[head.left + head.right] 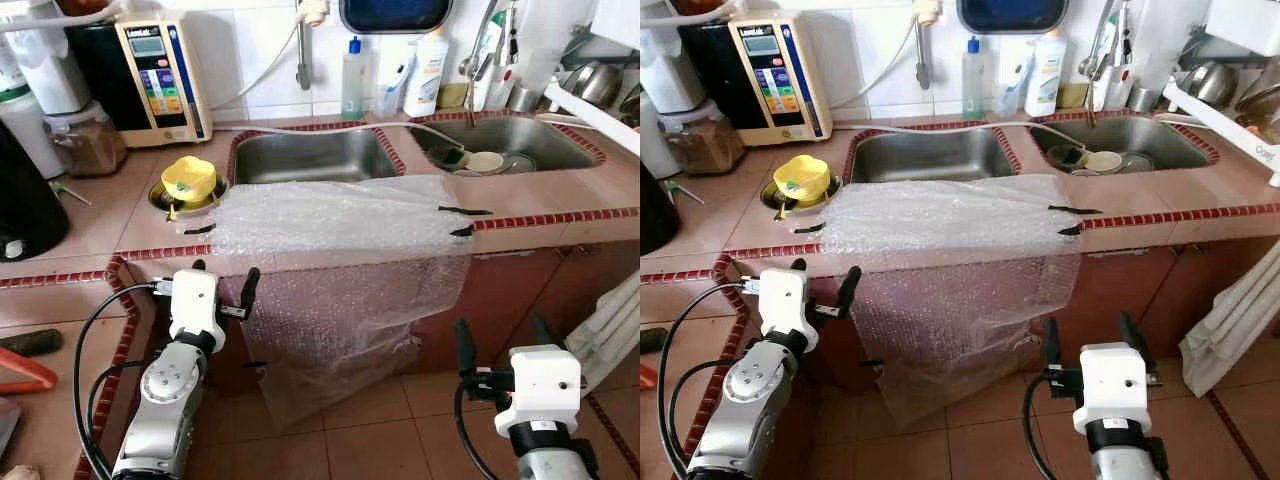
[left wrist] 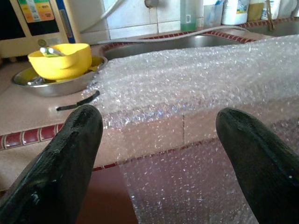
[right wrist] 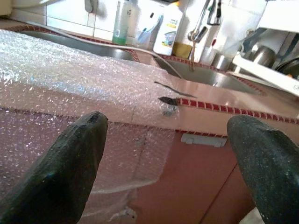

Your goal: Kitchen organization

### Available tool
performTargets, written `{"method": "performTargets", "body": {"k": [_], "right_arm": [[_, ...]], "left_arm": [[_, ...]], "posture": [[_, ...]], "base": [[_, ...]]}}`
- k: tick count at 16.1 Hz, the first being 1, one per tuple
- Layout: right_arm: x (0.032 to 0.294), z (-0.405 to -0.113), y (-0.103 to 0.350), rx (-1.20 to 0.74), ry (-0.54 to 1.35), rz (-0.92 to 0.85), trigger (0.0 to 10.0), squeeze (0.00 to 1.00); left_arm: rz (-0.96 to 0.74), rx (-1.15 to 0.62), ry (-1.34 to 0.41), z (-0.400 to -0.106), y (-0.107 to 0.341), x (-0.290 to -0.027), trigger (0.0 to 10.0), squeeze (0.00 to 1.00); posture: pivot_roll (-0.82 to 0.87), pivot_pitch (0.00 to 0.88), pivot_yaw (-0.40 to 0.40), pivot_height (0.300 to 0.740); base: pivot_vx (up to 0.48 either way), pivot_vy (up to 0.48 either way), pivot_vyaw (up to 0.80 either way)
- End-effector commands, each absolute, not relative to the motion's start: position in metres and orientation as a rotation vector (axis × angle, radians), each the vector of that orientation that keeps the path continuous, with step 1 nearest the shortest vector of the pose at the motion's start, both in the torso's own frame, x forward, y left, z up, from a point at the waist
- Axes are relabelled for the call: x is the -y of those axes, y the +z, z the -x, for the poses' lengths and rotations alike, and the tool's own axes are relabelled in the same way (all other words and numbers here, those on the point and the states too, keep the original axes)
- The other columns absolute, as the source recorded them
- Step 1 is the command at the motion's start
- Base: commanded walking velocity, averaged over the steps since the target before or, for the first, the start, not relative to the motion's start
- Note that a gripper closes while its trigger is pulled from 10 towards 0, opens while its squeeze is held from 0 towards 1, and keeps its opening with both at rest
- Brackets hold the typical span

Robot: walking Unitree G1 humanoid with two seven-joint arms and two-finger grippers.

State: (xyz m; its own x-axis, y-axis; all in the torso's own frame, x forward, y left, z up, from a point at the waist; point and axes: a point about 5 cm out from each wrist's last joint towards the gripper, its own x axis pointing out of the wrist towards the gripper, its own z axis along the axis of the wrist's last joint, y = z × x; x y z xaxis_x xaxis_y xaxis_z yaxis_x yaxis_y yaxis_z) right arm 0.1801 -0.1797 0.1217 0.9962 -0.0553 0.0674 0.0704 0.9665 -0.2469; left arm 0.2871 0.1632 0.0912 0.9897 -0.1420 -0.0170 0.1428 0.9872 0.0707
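Facing a tiled kitchen counter (image 1: 90, 225) with a double sink: left basin (image 1: 310, 155) empty, right basin (image 1: 520, 145) holding dishes. Draped over the counter's front edge, a sheet of bubble wrap (image 1: 340, 225), taped down at its corners with black strips and hanging down the cabinet front toward the floor. Just left of the wrap, a yellow bowl (image 1: 188, 177) sitting in a steel dish (image 2: 51, 84). Against the back wall, a water ioniser (image 1: 160, 75) at left and detergent bottles (image 1: 427, 70) between the basins. Left gripper (image 1: 222, 285) raised before the counter edge at the wrap's left side, fingers spread apart, grasping nothing. Right gripper (image 1: 505, 345) lower, below the wrap's right corner, fingers likewise parted and empty.
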Motion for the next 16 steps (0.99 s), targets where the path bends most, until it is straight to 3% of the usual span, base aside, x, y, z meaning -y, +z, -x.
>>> {"method": "performTargets", "body": {"k": [1,4,11,16], "right_arm": [[0.178,-0.180,0.126,0.077,-0.049,0.262,10.0,0.00],[0.179,-0.181,0.126,0.079,-0.056,0.263,10.0,0.00],[0.191,-0.180,0.126,0.042,-0.082,0.279,10.0,0.00],[0.190,-0.186,0.124,0.074,-0.094,0.282,10.0,0.00]], "left_arm": [[-0.087,-0.031,-0.135,-0.286,0.088,-0.165,10.0,0.00],[-0.077,-0.047,-0.180,-0.284,0.084,-0.155,10.0,0.00],[-0.096,-0.079,-0.205,-0.283,0.076,-0.156,10.0,0.00],[-0.058,-0.041,-0.249,-0.282,0.085,-0.150,10.0,0.00]], "posture": [[0.01,0.000,0.041,0.740],[0.00,0.000,0.046,0.740],[-0.01,0.000,0.002,0.740],[0.01,0.000,0.044,0.740]], "base": [[0.000,0.000,0.79],[0.000,0.000,0.79],[0.000,0.000,0.00],[0.000,0.000,0.00]]}}
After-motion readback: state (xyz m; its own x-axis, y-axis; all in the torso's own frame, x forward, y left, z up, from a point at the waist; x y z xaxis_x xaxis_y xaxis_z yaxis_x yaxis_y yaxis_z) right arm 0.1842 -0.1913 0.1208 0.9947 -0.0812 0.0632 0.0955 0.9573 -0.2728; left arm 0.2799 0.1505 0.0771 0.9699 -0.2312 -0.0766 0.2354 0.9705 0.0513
